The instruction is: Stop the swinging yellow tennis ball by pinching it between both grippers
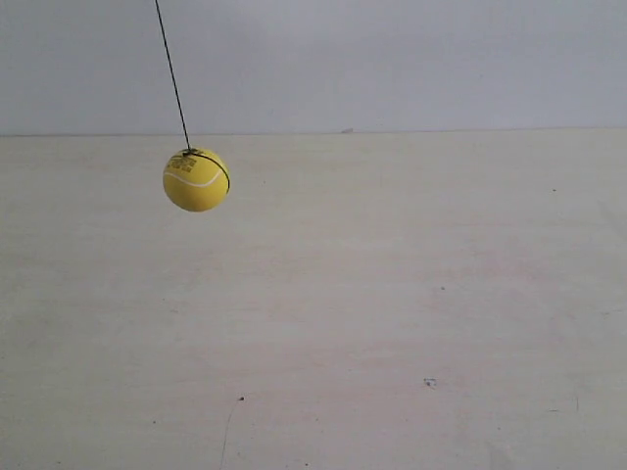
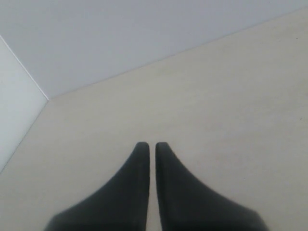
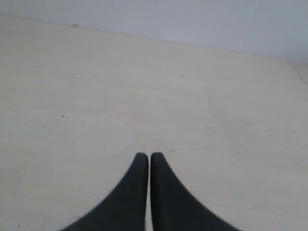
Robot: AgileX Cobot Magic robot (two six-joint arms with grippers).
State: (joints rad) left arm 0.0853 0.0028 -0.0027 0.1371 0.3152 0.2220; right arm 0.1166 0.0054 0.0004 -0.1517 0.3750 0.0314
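Pale tabletop [image 1: 392, 323], grey wall [image 1: 411, 59], yellow ball [image 1: 196, 180] hanging

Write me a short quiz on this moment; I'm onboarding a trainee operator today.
1. Which view shows the yellow tennis ball? A exterior, B left wrist, C right wrist.
2. Fill in: the left gripper and the right gripper each have their jaws ____.
3. True or false: one of the grippers is touching the ball.
Key: 1 A. 2 shut. 3 False; the ball hangs free on its string, with no gripper near it.
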